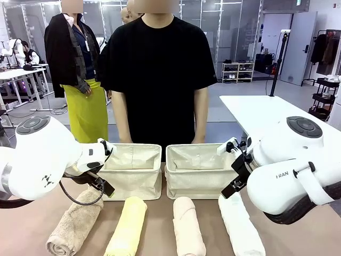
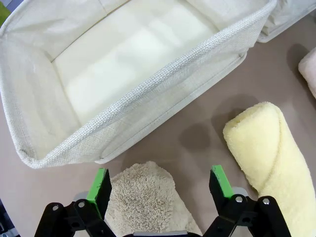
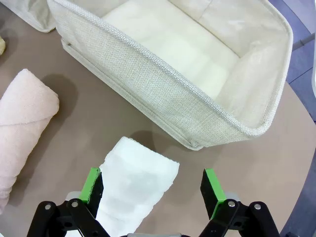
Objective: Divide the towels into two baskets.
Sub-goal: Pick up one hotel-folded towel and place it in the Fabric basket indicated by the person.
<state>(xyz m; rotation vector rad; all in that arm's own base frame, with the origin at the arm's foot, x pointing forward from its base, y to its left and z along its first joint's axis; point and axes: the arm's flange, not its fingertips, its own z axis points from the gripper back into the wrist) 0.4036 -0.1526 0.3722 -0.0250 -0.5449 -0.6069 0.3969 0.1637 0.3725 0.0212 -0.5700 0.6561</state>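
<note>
Both grippers open, all four towels on the table in front of the baskets

Left gripper (image 2: pixel 159 178) hangs with its jaws spread wide, holding nothing, green pads either side of the end of the shaggy tan towel (image 2: pixel 143 197), with the pale yellow towel (image 2: pixel 269 153) just beside it and the left basket (image 2: pixel 163 84) right behind. Over on the other side, the right gripper (image 3: pixel 151 180) is just as wide apart and holding nothing, above the end of the white towel (image 3: pixel 133 182). The pinkish towel (image 3: pixel 22 128) lies beside that one, near the right basket (image 3: pixel 148 79). The two baskets sit side by side on the brown table (image 1: pixel 298 234), and a person (image 1: pixel 157 74) stands just behind them
</note>
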